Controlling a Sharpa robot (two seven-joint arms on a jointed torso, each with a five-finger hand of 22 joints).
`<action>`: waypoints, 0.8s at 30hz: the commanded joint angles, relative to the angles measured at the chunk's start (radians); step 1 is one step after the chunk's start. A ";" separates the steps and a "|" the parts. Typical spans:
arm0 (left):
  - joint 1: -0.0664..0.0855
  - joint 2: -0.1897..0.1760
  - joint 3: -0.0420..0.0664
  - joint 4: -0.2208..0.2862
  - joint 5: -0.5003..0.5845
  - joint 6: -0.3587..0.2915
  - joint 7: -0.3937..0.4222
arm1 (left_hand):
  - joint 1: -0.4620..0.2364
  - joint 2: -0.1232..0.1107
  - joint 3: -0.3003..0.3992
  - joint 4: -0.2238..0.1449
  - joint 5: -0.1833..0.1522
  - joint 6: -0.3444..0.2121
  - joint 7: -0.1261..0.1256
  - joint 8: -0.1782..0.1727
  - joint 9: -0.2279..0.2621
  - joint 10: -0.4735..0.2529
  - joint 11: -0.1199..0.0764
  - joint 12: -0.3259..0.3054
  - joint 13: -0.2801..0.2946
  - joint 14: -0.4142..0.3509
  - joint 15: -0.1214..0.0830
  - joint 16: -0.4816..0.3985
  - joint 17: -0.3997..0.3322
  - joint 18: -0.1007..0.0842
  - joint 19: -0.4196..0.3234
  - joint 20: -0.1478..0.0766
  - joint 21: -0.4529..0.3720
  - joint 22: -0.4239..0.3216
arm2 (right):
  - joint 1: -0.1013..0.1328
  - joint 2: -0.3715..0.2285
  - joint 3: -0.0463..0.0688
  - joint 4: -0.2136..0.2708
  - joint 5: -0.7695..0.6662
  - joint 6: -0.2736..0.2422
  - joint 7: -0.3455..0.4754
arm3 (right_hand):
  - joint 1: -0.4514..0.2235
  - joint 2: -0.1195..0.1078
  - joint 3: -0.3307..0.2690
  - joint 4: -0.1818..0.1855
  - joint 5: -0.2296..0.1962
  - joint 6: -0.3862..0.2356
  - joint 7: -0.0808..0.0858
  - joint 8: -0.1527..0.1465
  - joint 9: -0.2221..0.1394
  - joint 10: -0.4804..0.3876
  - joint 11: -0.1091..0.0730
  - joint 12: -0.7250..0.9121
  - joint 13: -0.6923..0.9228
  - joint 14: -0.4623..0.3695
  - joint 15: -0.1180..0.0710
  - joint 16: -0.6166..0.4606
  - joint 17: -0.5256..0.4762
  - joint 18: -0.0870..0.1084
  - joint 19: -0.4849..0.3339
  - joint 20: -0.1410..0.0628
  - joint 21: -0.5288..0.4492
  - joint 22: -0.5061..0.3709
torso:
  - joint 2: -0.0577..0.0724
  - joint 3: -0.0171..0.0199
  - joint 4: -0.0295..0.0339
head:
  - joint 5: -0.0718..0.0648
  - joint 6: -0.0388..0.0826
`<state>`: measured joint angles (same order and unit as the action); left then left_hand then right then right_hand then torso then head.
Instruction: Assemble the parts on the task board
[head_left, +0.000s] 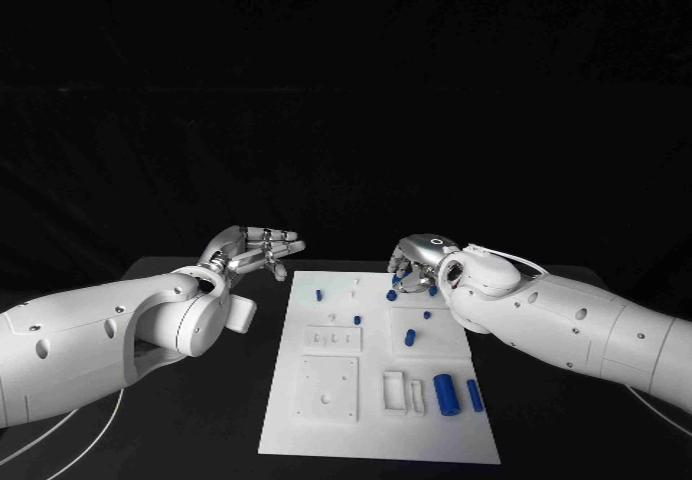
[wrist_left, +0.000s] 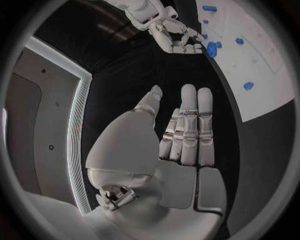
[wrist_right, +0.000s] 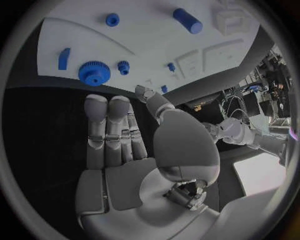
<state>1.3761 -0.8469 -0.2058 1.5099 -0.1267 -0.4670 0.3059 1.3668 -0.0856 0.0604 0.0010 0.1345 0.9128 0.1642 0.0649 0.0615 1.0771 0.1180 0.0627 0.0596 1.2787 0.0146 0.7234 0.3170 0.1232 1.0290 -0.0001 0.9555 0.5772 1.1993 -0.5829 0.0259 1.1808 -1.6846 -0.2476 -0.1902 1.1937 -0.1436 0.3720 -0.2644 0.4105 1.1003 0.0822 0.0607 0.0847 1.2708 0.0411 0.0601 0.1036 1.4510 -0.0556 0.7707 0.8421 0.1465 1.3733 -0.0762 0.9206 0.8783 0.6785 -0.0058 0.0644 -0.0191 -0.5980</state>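
While both hands hover empty, left hand (head_left: 257, 250) fingers spread, right hand (head_left: 418, 262) fingers apart, one task board (head_left: 378, 420).

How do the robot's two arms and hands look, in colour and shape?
Both arms are smooth, rounded white shells with small dark round holes. The left hand and right hand are silver, with many jointed segmented fingers. Thin white cables trail below the left arm and right arm.

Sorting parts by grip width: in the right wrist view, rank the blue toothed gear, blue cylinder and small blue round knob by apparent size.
1. Blue toothed gear
2. Blue cylinder, though farther away, so unsure
3. Small blue round knob
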 joint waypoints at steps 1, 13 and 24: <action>0.003 0.005 0.001 0.001 -0.012 0.019 -0.001 | 0.003 -0.010 0.006 -0.001 -0.005 -0.007 -0.002 0.004 0.000 -0.005 -0.001 -0.002 0.000 0.000 0.005 -0.007 -0.001 0.019 -0.007 0.003 0.002 -0.001 | -0.005 0.007 0.000 -0.006 -0.057 0.005 -0.025 | -0.001 -0.009 0.002 0.008 -0.007 0.009 0.001 0.003 0.001 0.001 -0.001 0.003 0.002 0.002 0.002 0.008 -0.005 0.002 0.016 0.001 -0.021 0.034 | 0.012 -0.0014 0.0020 | -0.001 0.002; 0.003 0.007 0.001 0.001 -0.012 0.022 -0.002 | 0.002 -0.012 0.008 0.004 -0.005 -0.006 -0.002 0.004 0.000 -0.009 0.000 -0.002 0.000 0.000 0.005 -0.008 -0.004 0.019 -0.007 0.003 0.002 -0.005 | -0.016 0.013 -0.001 -0.009 -0.083 0.043 -0.041 | 0.000 -0.008 -0.001 0.017 -0.034 0.013 0.002 0.003 0.001 0.014 -0.005 0.003 0.011 0.002 0.000 0.012 -0.010 -0.003 0.032 -0.001 -0.050 0.095 | 0.026 -0.0012 0.0030 | 0.007 0.013; 0.003 0.008 0.002 0.000 -0.010 0.025 -0.002 | 0.002 -0.012 0.009 0.007 -0.006 -0.006 -0.002 0.004 0.000 -0.010 0.000 -0.002 0.000 0.002 0.005 -0.006 -0.005 0.020 -0.006 0.003 0.003 -0.007 | -0.017 0.015 -0.001 -0.017 -0.099 0.051 -0.051 | 0.000 -0.012 0.004 0.028 -0.044 0.014 0.001 0.003 0.001 0.013 -0.005 0.003 0.013 0.002 0.000 0.014 -0.013 -0.004 0.047 -0.001 -0.087 0.151 | 0.036 -0.0026 0.0059 | 0.001 0.015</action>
<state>1.3767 -0.8413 -0.2054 1.5085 -0.1326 -0.4587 0.2994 1.3715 -0.0901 0.0660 0.0067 0.1345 0.9128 0.1642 0.0649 0.0614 1.0736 0.1216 0.0627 0.0596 1.2788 0.0145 0.7195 0.3129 0.1323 1.0292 0.0001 0.9555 0.5712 1.1829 -0.5697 0.0249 1.1646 -1.7573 -0.2153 -0.2309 1.1937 -0.1435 0.3754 -0.2384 0.3708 1.1072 0.0827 0.0607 0.0844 1.2779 0.0339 0.0601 0.1153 1.4525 -0.0571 0.7781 0.8302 0.1390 1.4161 -0.0777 0.8353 1.0279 0.7109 -0.0071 0.0697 -0.0174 -0.5834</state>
